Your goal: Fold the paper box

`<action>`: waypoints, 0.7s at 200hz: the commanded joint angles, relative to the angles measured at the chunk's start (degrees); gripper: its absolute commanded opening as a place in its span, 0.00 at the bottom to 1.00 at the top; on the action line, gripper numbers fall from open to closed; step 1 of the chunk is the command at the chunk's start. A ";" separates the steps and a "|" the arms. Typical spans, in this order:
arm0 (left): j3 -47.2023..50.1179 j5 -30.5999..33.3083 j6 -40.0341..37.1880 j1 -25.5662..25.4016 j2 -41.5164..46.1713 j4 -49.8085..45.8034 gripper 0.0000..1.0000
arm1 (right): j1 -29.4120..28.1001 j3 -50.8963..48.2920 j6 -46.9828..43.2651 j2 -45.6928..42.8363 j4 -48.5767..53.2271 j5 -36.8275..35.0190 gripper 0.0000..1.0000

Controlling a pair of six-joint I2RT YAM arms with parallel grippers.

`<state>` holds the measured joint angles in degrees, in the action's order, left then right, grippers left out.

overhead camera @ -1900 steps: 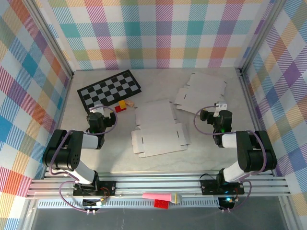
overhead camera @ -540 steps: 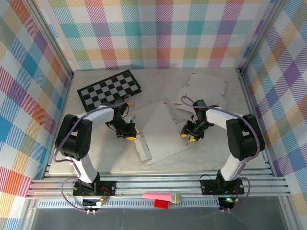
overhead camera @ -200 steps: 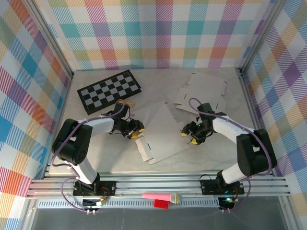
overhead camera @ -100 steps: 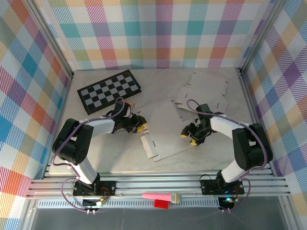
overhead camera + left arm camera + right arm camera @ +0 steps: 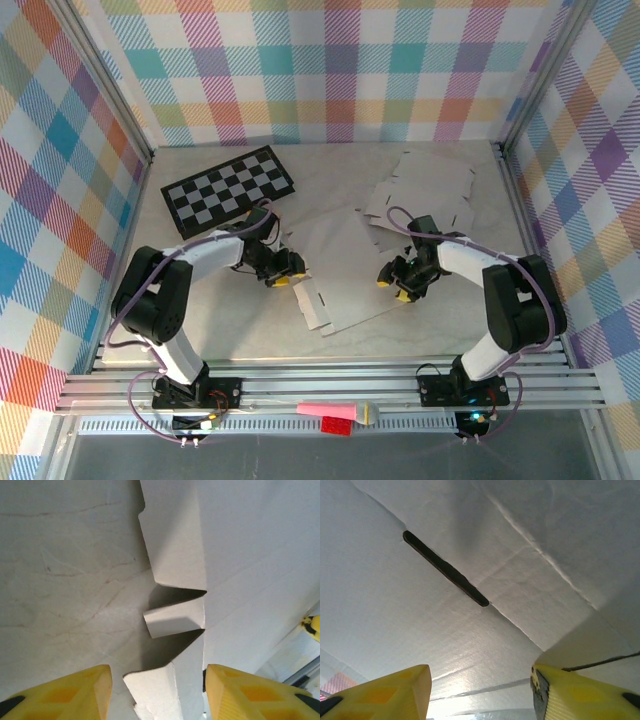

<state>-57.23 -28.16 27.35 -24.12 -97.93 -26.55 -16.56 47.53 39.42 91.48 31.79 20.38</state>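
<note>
The paper box [image 5: 350, 265] is lying mid-frame on the counter [image 5: 200, 320]. The left pincer [image 5: 290, 273] is gaping around an edge flap, and the right pincer [image 5: 392, 288] is spread against the slotted panel. If the left bites off-crease, it risks crumpling that flap.

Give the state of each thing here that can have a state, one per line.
White paper box blank at the centre: partly folded, not yet closed.
Second white cardboard blank at the far right: flat, unfolded.
Black-and-white checkerboard mat: lying flat.
Left gripper: open, astride a box flap.
Right gripper: open, at the box's right edge.
</note>
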 commanded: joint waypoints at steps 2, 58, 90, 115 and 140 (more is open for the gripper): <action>-3.06 0.31 -10.70 -0.60 -2.53 -3.89 0.51 | 0.23 0.87 -2.39 1.14 2.04 -1.39 0.56; -8.43 -4.90 -25.38 -2.58 -7.27 -9.50 0.50 | 0.32 1.10 -3.37 1.80 2.66 -1.86 0.55; -9.89 -4.05 -29.54 -3.03 -9.21 -14.02 0.49 | 0.46 1.44 -3.56 2.50 2.66 -1.58 0.55; -9.91 -2.19 -31.84 -3.21 -9.65 -15.81 0.49 | 0.41 1.93 -4.07 3.34 2.93 -1.49 0.55; -10.08 -2.74 -33.18 -3.30 -9.97 -16.07 0.49 | 0.41 2.21 -4.39 3.87 3.01 -1.49 0.55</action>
<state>-66.04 -30.72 -1.93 -26.92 -107.13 -39.00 -16.45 49.36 36.58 93.45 34.11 20.18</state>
